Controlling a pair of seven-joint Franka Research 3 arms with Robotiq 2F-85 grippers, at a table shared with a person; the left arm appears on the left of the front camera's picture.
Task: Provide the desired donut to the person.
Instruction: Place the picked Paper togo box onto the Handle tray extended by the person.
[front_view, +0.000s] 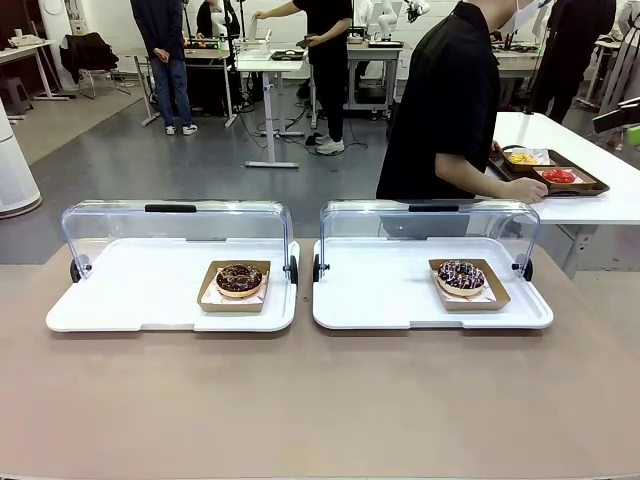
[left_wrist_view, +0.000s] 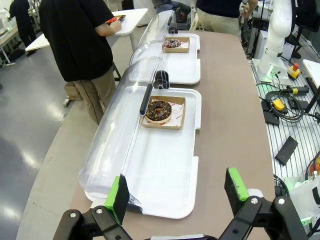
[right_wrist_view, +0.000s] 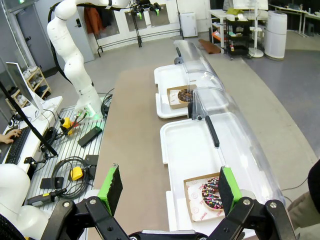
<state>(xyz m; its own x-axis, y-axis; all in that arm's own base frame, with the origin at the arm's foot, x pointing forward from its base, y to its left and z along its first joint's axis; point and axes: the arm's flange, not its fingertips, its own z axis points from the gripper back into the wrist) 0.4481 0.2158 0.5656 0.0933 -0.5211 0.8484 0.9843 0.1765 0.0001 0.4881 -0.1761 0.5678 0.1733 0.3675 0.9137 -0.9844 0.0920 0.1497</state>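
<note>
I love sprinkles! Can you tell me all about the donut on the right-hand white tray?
The sprinkled donut is a ring with dark chocolate icing and white and pink sprinkles. It lies flat on paper in a shallow brown cardboard tray, toward the right of the white tray. The clear cover is rolled back behind it. Nothing else touches it.

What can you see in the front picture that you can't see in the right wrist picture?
Front view alone: a dark brown tray on a side table.

Right wrist view alone: a yellow plug among cables beside the table.

Both: two white trays with clear lids flipped open, and the sprinkled donut in its brown paper box.
</note>
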